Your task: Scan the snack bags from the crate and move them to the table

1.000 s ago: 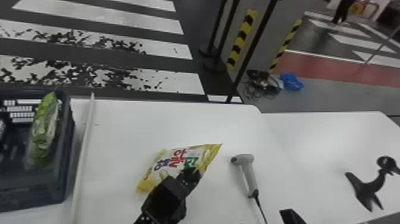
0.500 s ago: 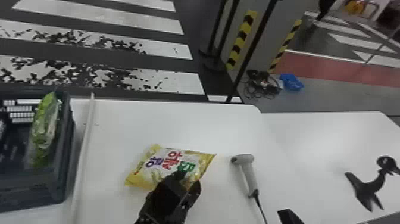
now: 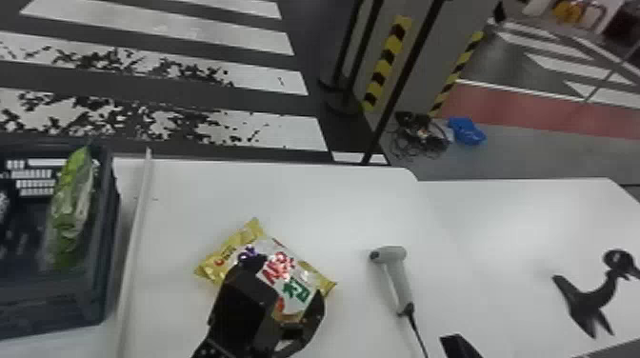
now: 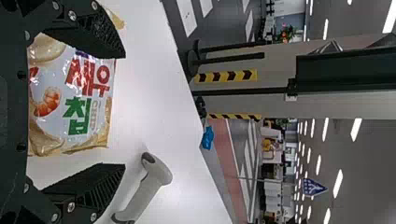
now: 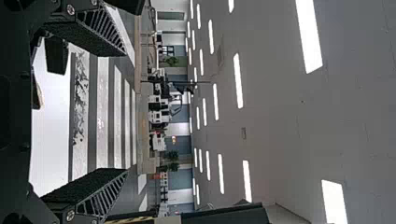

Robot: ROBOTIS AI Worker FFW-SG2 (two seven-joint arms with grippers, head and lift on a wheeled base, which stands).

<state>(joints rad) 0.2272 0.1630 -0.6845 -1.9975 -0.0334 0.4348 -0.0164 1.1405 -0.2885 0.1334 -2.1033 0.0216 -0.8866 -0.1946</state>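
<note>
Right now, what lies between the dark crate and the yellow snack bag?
In the head view, a long pale strip lies between the crate and the snack bag, then white tabletop.

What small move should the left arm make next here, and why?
I'd likely lift the left gripper gently away from the yellow snack bag: its jaws stand wide apart with the bag showing between them, so it seems ungripped.
</note>
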